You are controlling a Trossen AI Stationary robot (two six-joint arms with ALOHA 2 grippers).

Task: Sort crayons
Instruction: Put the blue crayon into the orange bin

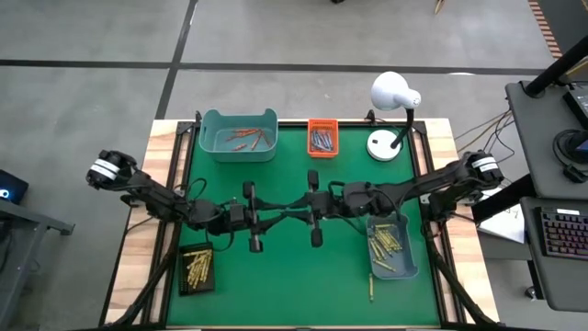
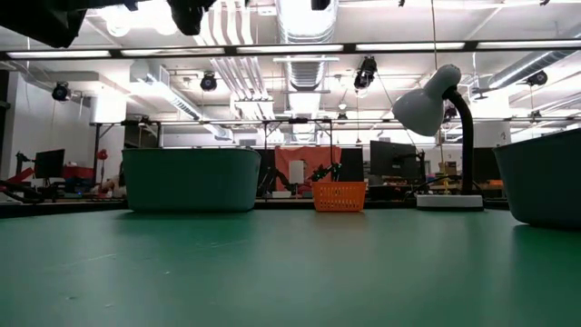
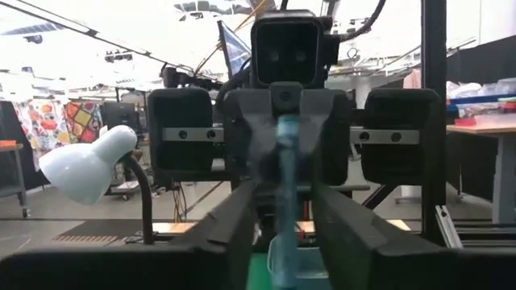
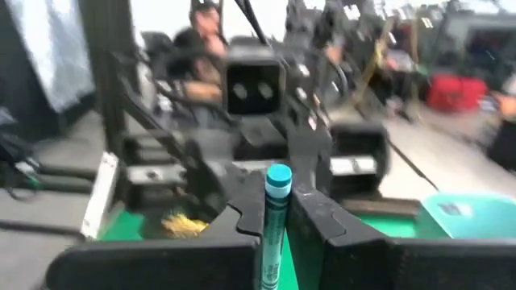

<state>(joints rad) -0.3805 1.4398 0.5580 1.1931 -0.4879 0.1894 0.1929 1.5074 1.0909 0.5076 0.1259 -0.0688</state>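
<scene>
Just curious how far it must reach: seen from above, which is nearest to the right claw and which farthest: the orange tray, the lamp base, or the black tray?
From the right gripper:
1. Orange tray, straight behind.
2. Lamp base, back right.
3. Black tray, front left; barely farther than the lamp base.

table (image 1: 276, 285) | green mat; bins (image 1: 239, 134); lamp (image 1: 386, 143); loose crayon (image 1: 371, 288)

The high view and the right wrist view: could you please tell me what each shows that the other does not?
Only the high view shows the orange tray and the lamp. Only the right wrist view shows a blue crayon standing between the right gripper's fingers, shut on it. Both show the left gripper, facing the right one over the green mat, and the yellow crayons.
</scene>
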